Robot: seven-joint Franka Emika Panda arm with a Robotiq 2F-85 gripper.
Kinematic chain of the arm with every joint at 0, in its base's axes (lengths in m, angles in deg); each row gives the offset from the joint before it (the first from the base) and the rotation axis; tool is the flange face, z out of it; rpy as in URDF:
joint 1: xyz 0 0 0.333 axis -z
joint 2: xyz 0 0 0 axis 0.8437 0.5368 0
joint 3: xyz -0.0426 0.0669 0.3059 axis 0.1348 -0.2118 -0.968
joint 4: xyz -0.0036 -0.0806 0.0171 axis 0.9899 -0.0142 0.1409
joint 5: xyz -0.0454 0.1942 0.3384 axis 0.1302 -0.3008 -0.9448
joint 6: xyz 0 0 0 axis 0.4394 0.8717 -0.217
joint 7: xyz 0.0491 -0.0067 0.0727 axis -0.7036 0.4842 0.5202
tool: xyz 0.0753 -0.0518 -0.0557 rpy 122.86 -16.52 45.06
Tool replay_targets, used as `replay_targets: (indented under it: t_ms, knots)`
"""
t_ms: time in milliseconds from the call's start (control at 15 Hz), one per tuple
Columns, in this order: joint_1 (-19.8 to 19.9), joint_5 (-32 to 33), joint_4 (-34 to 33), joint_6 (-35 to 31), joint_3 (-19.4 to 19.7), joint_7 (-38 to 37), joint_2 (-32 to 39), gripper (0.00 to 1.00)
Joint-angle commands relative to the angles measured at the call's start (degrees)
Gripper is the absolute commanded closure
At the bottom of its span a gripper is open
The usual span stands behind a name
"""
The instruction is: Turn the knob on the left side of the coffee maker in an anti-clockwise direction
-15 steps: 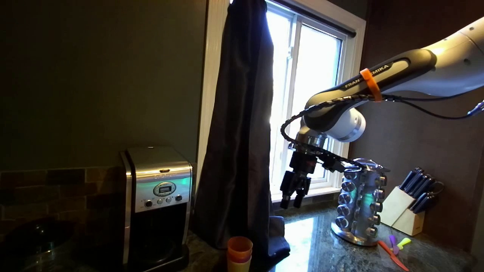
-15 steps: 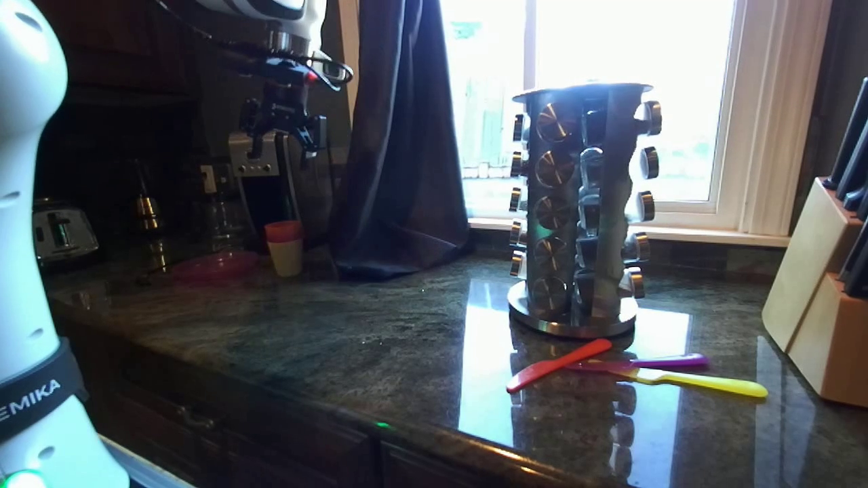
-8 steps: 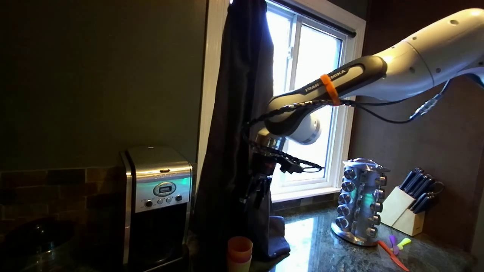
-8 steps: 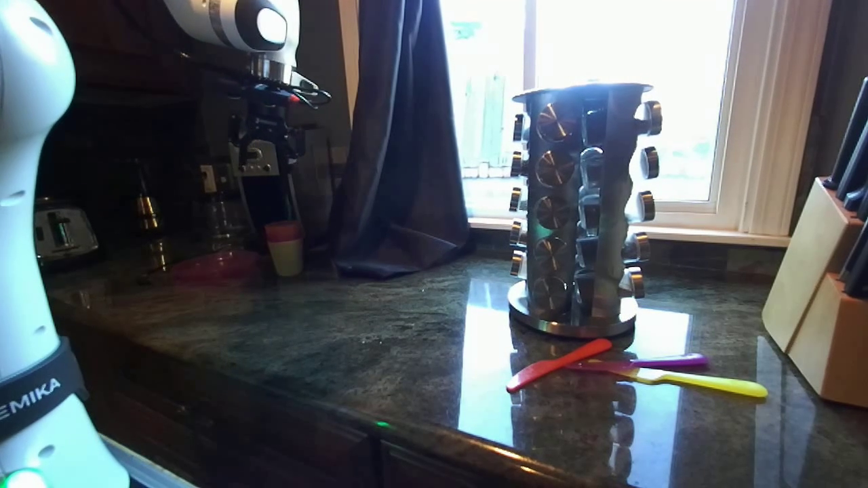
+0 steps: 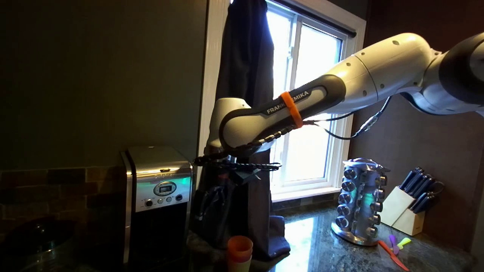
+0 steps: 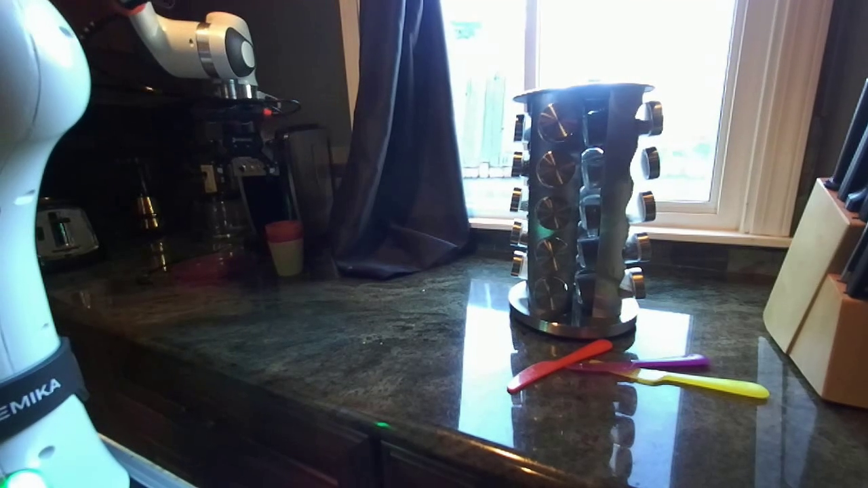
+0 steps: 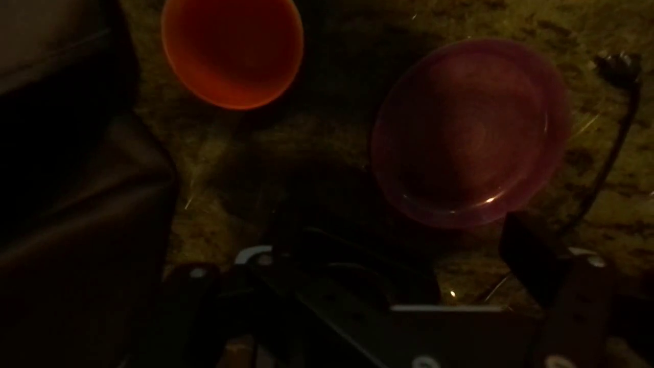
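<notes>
Guessing left knob [image 5: 149,203] on coffee maker [image 5: 160,206] turns stiffly; pinch either side. Murky, but fingers [image 7: 534,258] look spread, empty.

The arm [image 5: 332,87] slopes down to its wrist [image 5: 240,130], jaws parted, pointing downward.

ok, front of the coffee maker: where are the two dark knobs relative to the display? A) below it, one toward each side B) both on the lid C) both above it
A: in an exterior view, the coffee maker has a left knob and a right knob under the display, with lighter buttons between them.
</notes>
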Motion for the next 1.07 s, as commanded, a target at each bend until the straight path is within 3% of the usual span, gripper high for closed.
replay_targets:
  t_ms: [0,267,667,867,1000]
  knots:
    - [0.0,0.3,-1.0,0.4,-0.2,-0.1,0.6,0.0]
    - [0.3,0.1,0.1,0.4,0.4,-2.4,-0.3,0.0]
    - [-3.9,2.5,-4.7,10.3,1.7,-22.7,1.7,0.0]
    - [-8.4,8.8,-9.4,16.8,2.4,-35.3,3.1,0.0]
    - [-10.9,14.1,-15.4,24.3,2.5,-39.6,6.4,0.0]
